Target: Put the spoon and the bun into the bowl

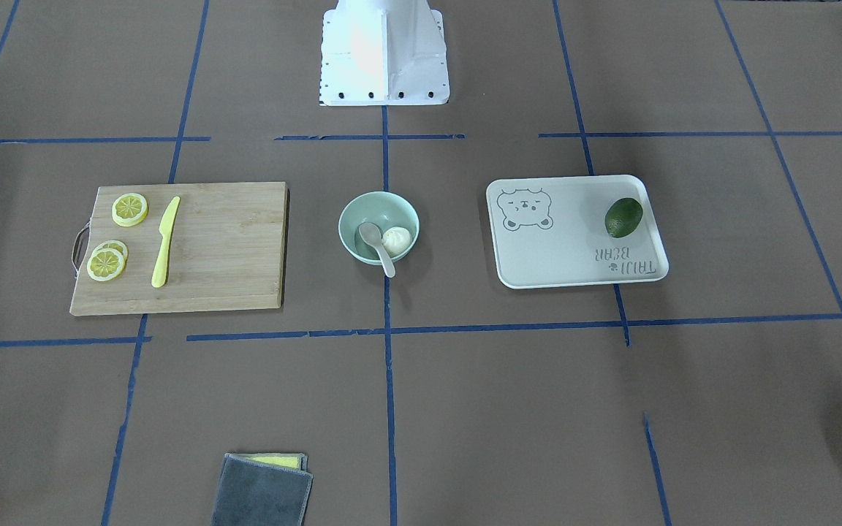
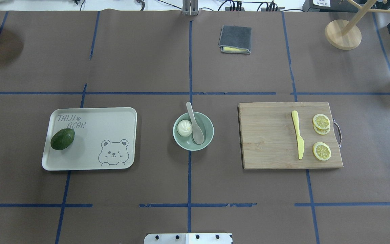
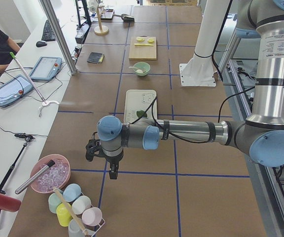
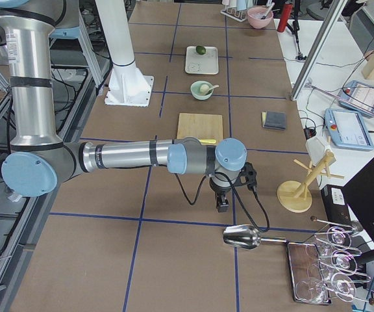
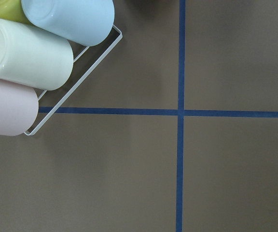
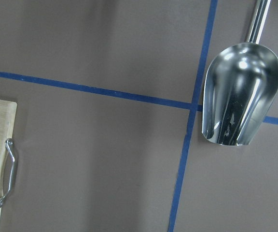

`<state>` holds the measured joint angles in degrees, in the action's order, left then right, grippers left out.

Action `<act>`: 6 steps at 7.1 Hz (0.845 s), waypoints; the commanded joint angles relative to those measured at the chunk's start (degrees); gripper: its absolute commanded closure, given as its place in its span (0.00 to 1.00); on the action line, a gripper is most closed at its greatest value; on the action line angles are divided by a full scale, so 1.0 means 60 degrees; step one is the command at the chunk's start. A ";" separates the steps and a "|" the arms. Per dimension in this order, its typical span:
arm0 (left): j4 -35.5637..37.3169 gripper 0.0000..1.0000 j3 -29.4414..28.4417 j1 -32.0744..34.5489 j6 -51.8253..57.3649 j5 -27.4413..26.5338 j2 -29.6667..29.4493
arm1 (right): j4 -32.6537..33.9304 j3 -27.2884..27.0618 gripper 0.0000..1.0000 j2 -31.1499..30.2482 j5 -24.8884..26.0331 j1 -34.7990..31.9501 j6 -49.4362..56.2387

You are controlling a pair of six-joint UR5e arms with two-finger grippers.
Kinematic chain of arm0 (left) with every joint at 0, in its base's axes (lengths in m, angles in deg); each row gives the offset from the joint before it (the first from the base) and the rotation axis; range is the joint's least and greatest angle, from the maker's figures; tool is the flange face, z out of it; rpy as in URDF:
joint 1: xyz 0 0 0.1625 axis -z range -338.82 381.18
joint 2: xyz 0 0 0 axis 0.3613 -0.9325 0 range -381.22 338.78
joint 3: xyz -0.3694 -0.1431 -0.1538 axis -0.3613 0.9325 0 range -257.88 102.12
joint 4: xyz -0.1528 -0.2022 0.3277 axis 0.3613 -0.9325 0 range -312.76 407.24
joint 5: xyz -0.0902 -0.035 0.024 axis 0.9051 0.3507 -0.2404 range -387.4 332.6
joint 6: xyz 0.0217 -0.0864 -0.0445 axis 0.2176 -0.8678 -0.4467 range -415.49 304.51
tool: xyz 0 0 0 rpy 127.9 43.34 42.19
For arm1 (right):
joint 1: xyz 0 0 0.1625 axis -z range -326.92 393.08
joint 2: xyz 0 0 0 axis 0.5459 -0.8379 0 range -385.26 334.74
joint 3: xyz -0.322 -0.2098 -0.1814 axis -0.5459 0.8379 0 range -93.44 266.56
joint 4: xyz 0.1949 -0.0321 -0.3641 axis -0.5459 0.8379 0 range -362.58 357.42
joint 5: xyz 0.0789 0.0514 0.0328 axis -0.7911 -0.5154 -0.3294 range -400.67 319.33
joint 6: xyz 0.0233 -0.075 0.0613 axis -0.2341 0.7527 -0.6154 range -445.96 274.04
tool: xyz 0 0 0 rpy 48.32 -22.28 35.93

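Overhead exterior: pleated bun (image 2: 184,127), smooth plastic spoon (image 2: 195,124) in round bowl (image 2: 187,144).

Bowl (image 2: 189,144) flanked by tray (image 2: 90,150) and cutting board (image 2: 269,135), well apart

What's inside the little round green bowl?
The pale green bowl holds a small white pleated bun and a pale plastic spoon, its handle poking over the rim. The bottom beneath them is hidden.

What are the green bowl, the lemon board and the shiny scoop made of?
Bowl: smooth plastic or maybe ceramic, plain mint with a soft sheen. Board: probably bamboo or wood, pale brown with grain stripes. Scoop: polished metal, mirroring light.
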<state>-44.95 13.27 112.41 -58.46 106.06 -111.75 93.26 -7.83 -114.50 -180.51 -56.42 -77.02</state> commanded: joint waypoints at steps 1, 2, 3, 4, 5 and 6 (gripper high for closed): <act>0.0000 0.00 -0.0074 0.0000 0.0012 -0.0037 0.0002 | -0.0428 0.0423 0.00 -0.0243 0.0043 -0.0024 0.0005; 0.0000 0.00 -0.0075 0.0000 -0.0003 -0.0023 0.0002 | -0.0576 0.0496 0.00 -0.0302 0.0058 -0.0039 -0.0010; 0.0000 0.00 -0.0075 0.0000 -0.0003 -0.0037 0.0002 | -0.0592 0.0584 0.00 -0.0288 0.0058 -0.0024 -0.0068; 0.0000 0.00 -0.0089 0.0000 -0.0003 -0.0052 0.0002 | -0.0607 0.0657 0.00 -0.0288 0.0044 -0.0024 -0.0083; 0.0000 0.00 -0.0089 0.0000 -0.0003 -0.0052 0.0002 | -0.0607 0.0643 0.00 -0.0259 0.0044 -0.0024 -0.0083; 0.0000 0.00 -0.0089 0.0000 -0.0017 -0.0023 0.0016 | -0.0607 0.0643 0.00 -0.0215 0.0044 -0.0024 -0.0098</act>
<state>-44.95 12.75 112.41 -58.50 105.80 -111.72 89.65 -4.02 -116.05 -180.23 -56.57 -77.51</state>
